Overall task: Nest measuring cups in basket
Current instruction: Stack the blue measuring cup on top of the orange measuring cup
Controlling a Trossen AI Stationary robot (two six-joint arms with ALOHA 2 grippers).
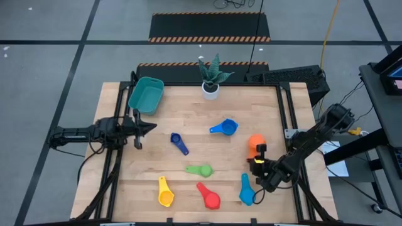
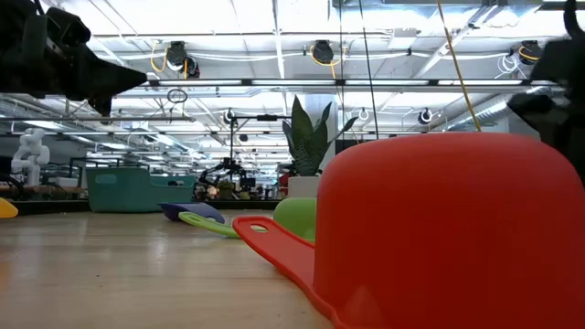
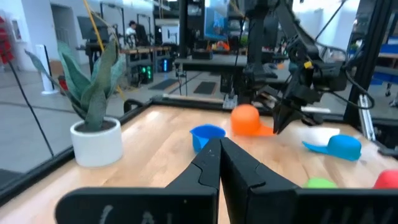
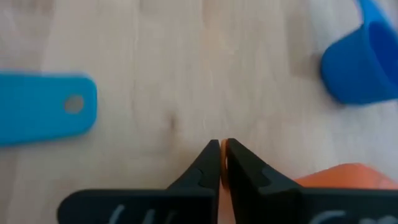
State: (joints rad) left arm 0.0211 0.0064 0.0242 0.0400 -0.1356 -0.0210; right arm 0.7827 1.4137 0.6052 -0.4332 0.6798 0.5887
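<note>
We logged the right gripper pinching the round-bowled orange plastic cup's flat handle; the left gripper pressed together.

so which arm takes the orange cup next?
Right. Its pincer is shut just beside the orange cup at the table's right edge. The left pincer, also shut, waits far across by the basket.

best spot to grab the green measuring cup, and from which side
Take the green measuring cup by its flat handle, which points toward the table's left side, coming straight down from above. The bowl looks rounded and too wide for the fingers; the handle is thin and lies flat on bare wood. The left gripper, fingers shut, is on that side, so it probably suits better.
</note>
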